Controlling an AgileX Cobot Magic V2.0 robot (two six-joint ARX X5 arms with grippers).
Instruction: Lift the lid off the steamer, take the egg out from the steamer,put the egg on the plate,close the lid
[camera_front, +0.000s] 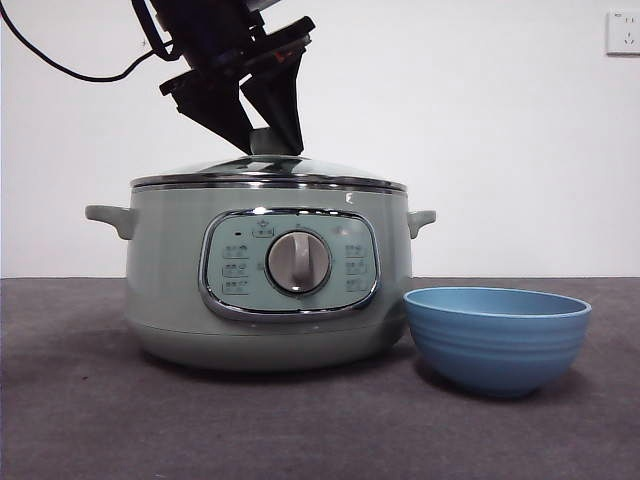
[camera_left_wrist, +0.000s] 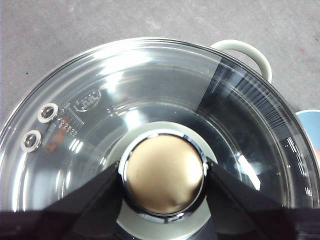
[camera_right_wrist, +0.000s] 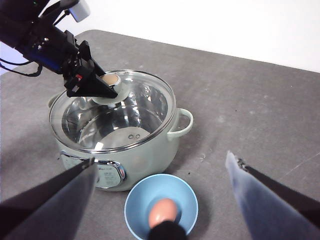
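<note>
The glass lid (camera_front: 300, 168) sits on the pale green steamer (camera_front: 170, 280) at the table's left-centre. My left gripper (camera_front: 268, 135) comes down from above, its jaws pressed against both sides of the lid's knob (camera_left_wrist: 162, 172). The right wrist view shows that same gripper (camera_right_wrist: 102, 90) on the lid (camera_right_wrist: 115, 120). The blue plate (camera_front: 497, 335) stands just right of the steamer. The egg (camera_right_wrist: 162, 212) lies inside the plate (camera_right_wrist: 132, 200). My right gripper (camera_right_wrist: 161, 159) hovers open above the plate, holding nothing.
A steamer side handle (camera_left_wrist: 250, 52) sticks out past the lid's rim. Grey tabletop (camera_front: 80, 420) spreads in front of and around both vessels. A white wall with a socket (camera_front: 622, 32) stands behind the table.
</note>
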